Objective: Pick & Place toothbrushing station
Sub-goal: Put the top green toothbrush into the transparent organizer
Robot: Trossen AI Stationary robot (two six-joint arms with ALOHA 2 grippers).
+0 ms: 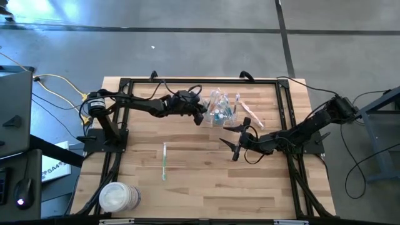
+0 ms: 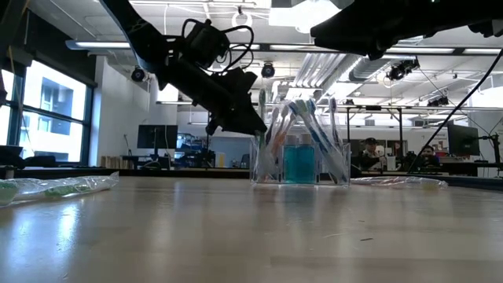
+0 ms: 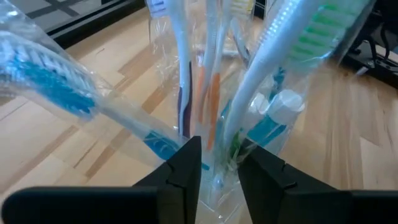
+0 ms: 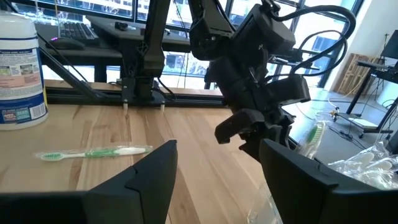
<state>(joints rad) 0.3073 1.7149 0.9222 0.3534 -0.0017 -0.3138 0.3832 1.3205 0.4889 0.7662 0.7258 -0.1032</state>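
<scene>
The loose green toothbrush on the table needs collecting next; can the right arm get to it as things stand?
Probably yes: the green toothbrush lies alone on bare wood, and the right gripper hovers open nearby with nothing between them.

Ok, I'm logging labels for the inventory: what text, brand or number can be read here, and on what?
Box beside the table: "SA4", the rest cut off.
White canister: blue label with lines of print, too small to read.
Wrapped toothbrushes: no readable print.
Nothing else legible.

Toothbrushes (image 1: 220, 106) crowd cup (image 2: 299, 163), bare table (image 1: 206, 178) in front
</scene>
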